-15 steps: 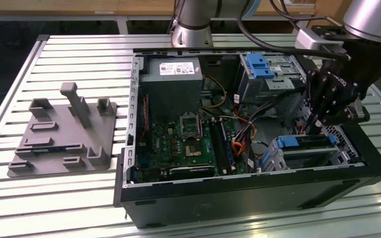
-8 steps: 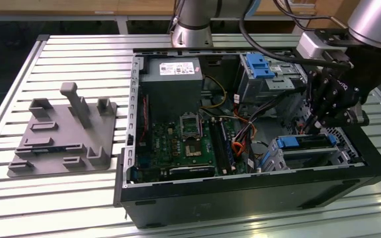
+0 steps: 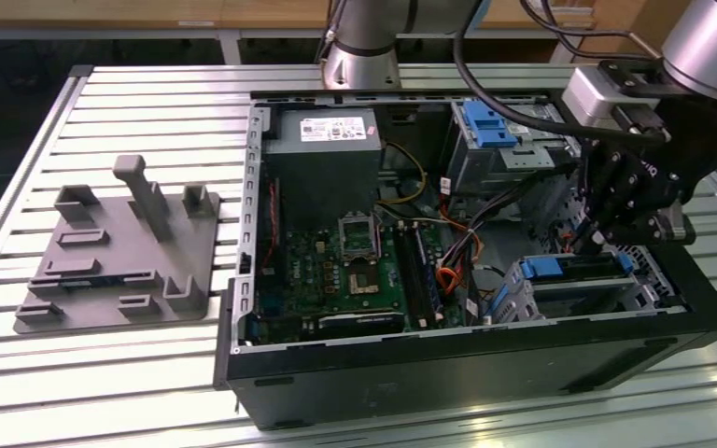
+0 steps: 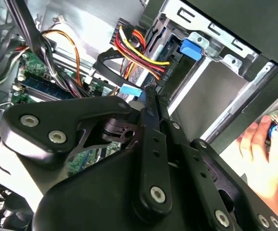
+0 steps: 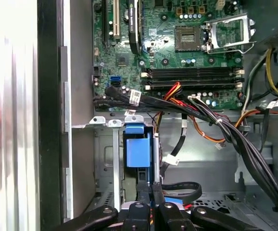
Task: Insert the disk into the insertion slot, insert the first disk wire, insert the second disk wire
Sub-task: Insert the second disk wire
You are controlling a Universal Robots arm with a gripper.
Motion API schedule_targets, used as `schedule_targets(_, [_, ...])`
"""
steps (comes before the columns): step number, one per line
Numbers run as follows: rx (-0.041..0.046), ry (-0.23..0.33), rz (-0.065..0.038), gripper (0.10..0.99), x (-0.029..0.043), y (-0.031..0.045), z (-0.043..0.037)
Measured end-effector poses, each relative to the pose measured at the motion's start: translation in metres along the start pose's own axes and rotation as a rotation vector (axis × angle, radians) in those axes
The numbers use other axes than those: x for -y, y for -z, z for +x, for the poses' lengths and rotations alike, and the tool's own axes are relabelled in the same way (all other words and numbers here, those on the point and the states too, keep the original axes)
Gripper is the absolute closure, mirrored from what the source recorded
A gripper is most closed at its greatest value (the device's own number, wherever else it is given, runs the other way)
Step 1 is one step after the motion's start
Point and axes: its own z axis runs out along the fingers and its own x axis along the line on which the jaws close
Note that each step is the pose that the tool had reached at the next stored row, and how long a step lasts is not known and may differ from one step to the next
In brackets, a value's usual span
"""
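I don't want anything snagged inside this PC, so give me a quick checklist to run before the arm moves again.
1. Disk seated in the slot: ok, its blue frame sits in the cage in the exterior view.
2. Gripper state: fingers shut, ok; whether they pinch anything, cannot tell.
3. People clear of the case: not ok, a hand is just outside the case wall.
4. Free path near the slot: not ok, a black wire bundle runs close past it.
5. Disk wires plugged in: cannot tell.
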Motion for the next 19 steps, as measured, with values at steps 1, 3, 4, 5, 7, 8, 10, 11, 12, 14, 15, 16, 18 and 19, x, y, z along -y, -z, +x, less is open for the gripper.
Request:
schedule_targets(1, [0.0057, 0.0, 0.0, 0.945, 0.0001, 0.0, 0.0009])
schedule_targets(3, [0.0137, 0.0, -0.001, 0.945, 0.0001, -0.0001, 0.0028])
schedule_targets(4, [0.0143, 0.0, -0.001, 0.945, 0.0002, -0.0002, 0.0034])
schedule_targets(5, [0.0143, 0.0, -0.001, 0.945, 0.0002, -0.0002, 0.0035])
schedule_targets(7, [0.0144, 0.0, -0.001, 0.945, 0.0002, -0.0002, 0.0036])
schedule_targets(8, [0.0143, 0.0, -0.001, 0.945, 0.0002, -0.0002, 0.0036])
schedule_targets(10, [0.0143, 0.0, -0.001, 0.945, 0.0002, -0.0003, 0.004])
schedule_targets(11, [0.0143, 0.0, -0.001, 0.945, 0.0003, -0.0003, 0.0041])
schedule_targets(12, [0.0144, 0.0, -0.001, 0.945, 0.0004, -0.0003, 0.0043])
schedule_targets(14, [0.0146, 0.0, -0.001, 0.945, 0.0006, -0.0005, 0.0046])
schedule_targets(15, [0.0143, 0.0, -0.001, 0.945, 0.0007, -0.0005, 0.0048])
schedule_targets(16, [0.0144, 0.0, -0.001, 0.945, 0.0009, -0.0006, 0.0051])
schedule_targets(18, [0.0143, 0.0, -0.001, 0.945, 0.0011, -0.0007, 0.0055])
schedule_targets(19, [0.0142, 0.0, -0.001, 0.945, 0.0012, -0.0008, 0.0057])
